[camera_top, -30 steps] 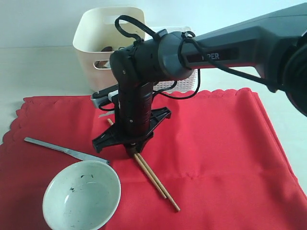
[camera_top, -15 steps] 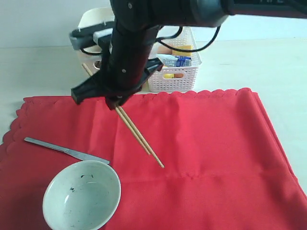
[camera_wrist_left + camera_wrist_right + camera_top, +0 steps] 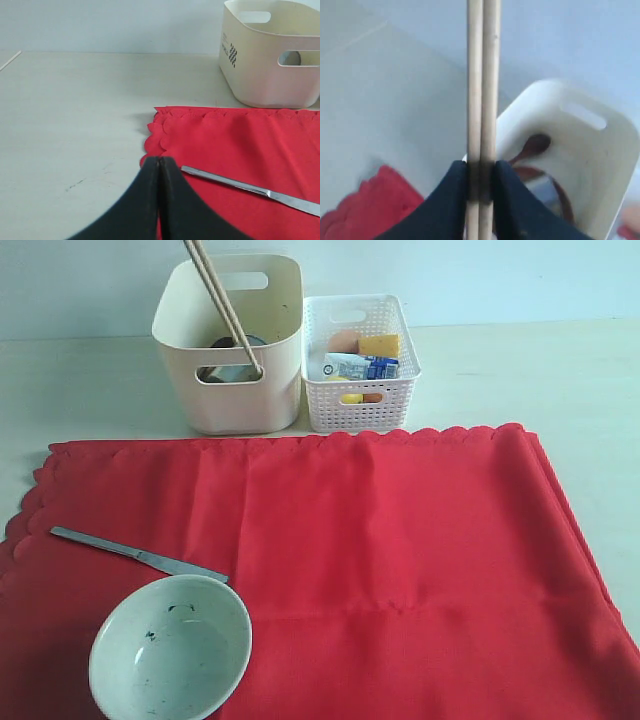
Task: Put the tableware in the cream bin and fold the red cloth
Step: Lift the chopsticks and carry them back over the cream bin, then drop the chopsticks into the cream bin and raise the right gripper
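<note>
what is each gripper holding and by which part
Right gripper clamps the wooden chopstick pair across both shafts, partway along their length. Left gripper is shut on nothing.

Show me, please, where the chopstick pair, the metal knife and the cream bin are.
wooden chopstick pair [image 3: 226,310], exterior view, mid-shaft.
metal knife [image 3: 250,189], left wrist view, middle of its length.
cream bin [image 3: 230,408], exterior view, front wall below the handle.
</note>
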You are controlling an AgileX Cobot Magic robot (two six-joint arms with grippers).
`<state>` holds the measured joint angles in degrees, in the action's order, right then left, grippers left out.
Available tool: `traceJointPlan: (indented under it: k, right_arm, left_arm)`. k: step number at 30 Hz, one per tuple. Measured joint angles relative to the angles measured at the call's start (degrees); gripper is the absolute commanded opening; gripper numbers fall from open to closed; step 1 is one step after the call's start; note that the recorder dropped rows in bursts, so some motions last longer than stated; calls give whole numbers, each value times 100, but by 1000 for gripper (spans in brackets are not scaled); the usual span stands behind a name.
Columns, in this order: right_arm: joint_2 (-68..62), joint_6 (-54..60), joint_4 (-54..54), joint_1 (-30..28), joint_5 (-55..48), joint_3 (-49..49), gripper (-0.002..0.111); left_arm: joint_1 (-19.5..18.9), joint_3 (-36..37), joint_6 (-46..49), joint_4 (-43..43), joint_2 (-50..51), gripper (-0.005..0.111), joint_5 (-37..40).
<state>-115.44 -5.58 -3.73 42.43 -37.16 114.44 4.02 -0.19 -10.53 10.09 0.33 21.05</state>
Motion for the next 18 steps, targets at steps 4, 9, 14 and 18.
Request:
traceJointPlan:
  k: [4,9,14,18]
  right_arm:
    - [-48,0,-9,-232,1110,8,0]
    - [-307,89,-72,-369,2032,22,0]
    - [-733,382,-180,-377,2568,22,0]
    - [-1018,781,-194,-377,2715,22,0]
  left_arm:
    - [0,0,0,0,0,0,0]
    - [0,0,0,0,0,0,0]
    - [0,0,0,0,0,0,0]
    - [0,0,0,0,0,0,0]
